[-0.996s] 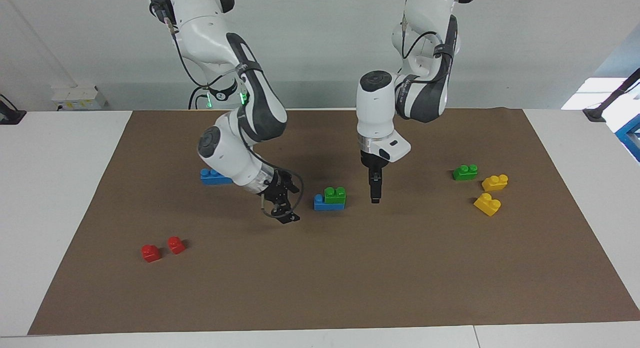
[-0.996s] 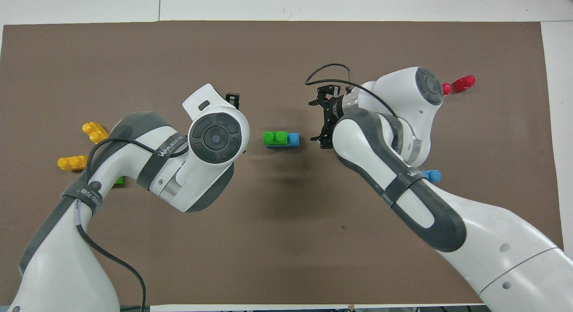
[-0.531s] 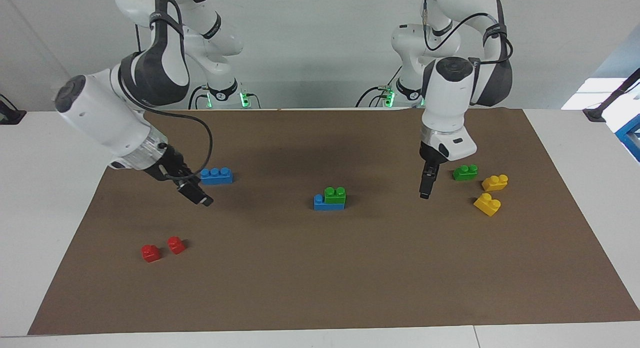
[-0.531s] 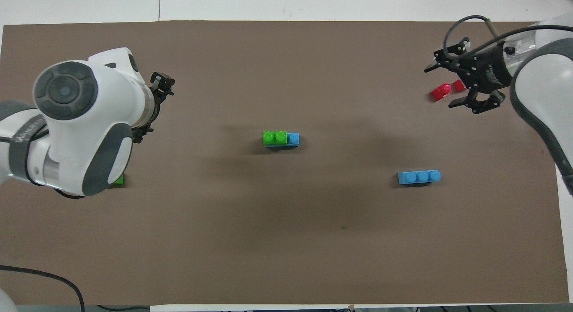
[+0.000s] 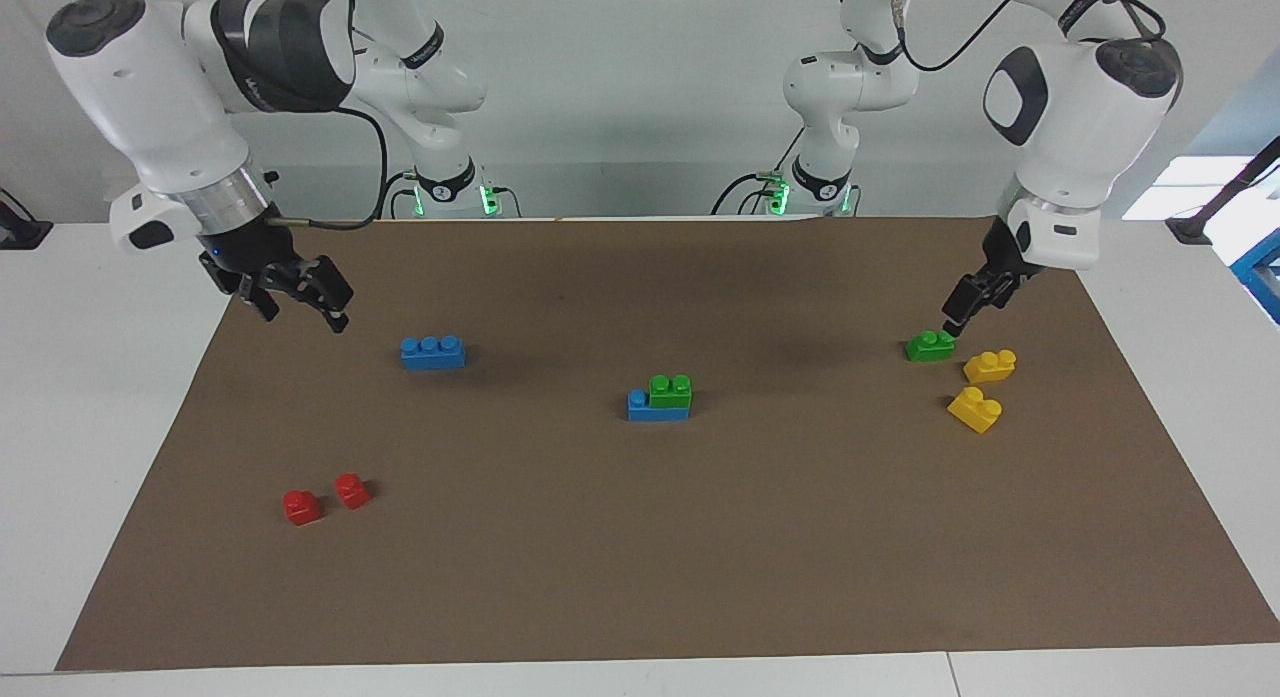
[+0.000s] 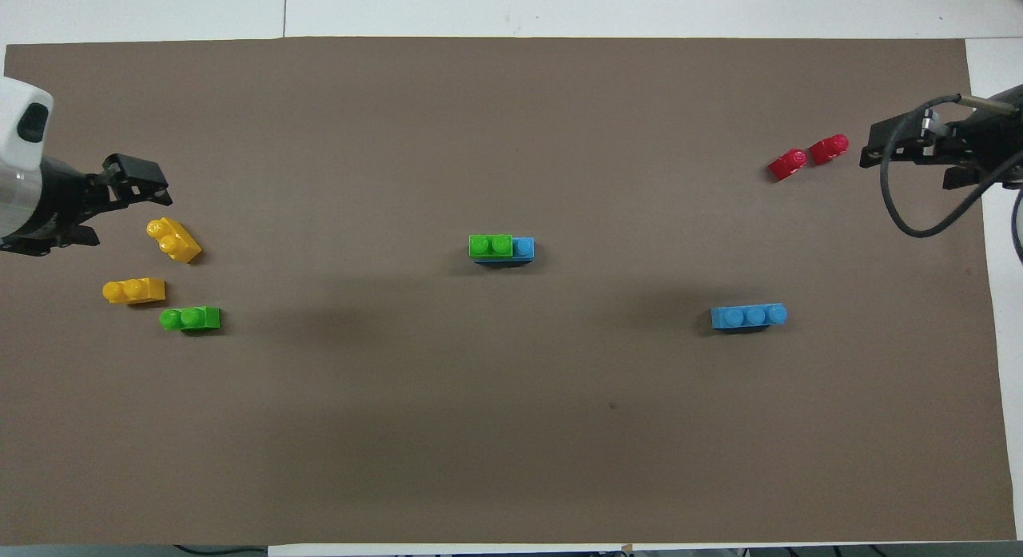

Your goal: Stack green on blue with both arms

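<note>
Both arms apart, off stack

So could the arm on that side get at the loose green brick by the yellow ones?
Probably yes: the left gripper, open and empty, hangs high and to one side of the loose green brick, and nothing covers it.

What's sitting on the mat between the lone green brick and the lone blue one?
The green-on-blue stack, roughly midway, clearest in the overhead view.

A two-stud green brick is seated on one end of a three-stud blue brick, mid-mat, one blue stud left uncovered
</note>
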### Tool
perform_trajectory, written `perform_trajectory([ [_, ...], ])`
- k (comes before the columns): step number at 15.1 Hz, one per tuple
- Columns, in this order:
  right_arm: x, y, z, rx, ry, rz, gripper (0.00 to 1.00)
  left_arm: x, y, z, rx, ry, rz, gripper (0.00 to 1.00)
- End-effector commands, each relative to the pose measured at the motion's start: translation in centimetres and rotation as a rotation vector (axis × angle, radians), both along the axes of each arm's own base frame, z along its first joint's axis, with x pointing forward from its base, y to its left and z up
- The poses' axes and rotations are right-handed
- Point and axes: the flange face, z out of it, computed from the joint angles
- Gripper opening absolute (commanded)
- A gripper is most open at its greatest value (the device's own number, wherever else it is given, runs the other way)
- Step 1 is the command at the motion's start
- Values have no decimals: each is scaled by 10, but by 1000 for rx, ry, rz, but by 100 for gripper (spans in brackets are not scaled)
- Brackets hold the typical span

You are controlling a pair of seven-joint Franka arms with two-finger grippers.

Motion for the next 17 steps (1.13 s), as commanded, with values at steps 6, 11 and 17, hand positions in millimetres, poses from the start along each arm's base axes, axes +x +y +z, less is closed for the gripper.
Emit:
perform_trajectory([
  [6,-48,-9,10,-21,168,58,100,-11,-1,65,4,88,-148,100],
  [11,-59,-3,14,-28,156,67,100,-18,1,64,7,137,-308,100],
  [17,-55,19,21,-23,116,100,100,-24,5,91,-10,159,-301,100],
])
